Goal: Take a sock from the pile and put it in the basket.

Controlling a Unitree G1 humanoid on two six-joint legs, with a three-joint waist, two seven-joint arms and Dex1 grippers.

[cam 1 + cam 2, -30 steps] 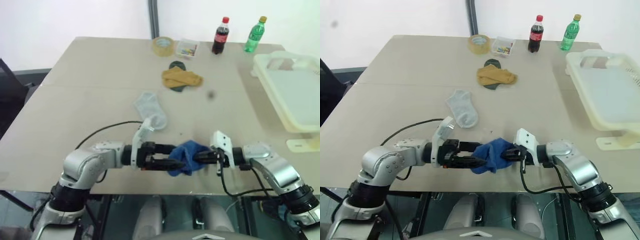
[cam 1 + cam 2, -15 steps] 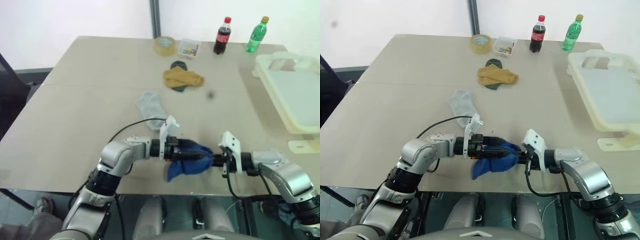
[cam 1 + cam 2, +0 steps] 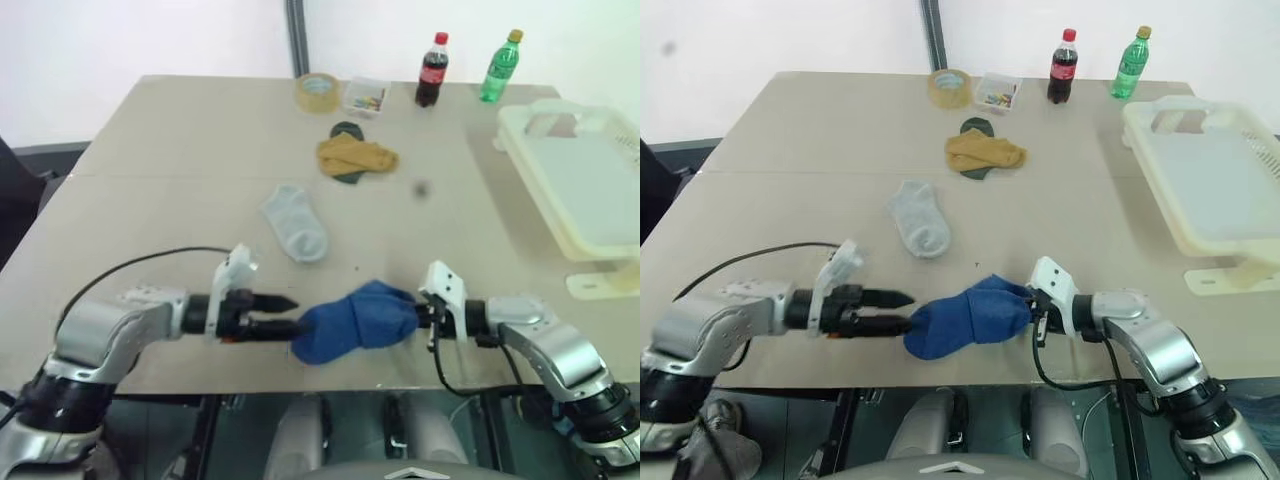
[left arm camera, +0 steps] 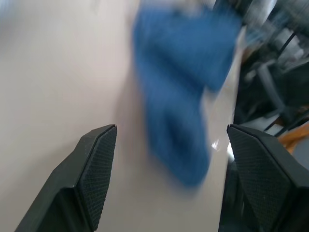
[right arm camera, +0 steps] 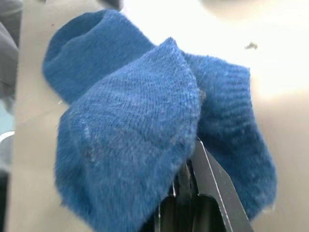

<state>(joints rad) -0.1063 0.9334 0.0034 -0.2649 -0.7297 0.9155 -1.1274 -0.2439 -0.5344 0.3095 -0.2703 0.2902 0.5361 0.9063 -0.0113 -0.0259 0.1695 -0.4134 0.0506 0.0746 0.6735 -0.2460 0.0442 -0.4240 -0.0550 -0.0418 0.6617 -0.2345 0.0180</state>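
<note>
The blue sock (image 3: 352,320) lies at the tabletop's (image 3: 180,200) near edge, pinched at one end by the right tool (image 3: 418,312). The left tool (image 3: 283,313), fingers spread, sits at its other end, seemingly just clear. The basket (image 3: 580,190) stands at the right edge.

Two robot arms reach inward from either side, low and nearly level, pointing toward each other. The left gripper (image 3: 285,313) has its two black fingers (image 4: 96,169) spread wide apart, holding nothing. The right gripper (image 3: 418,312) has its fingers pinched together on blue cloth.
</note>
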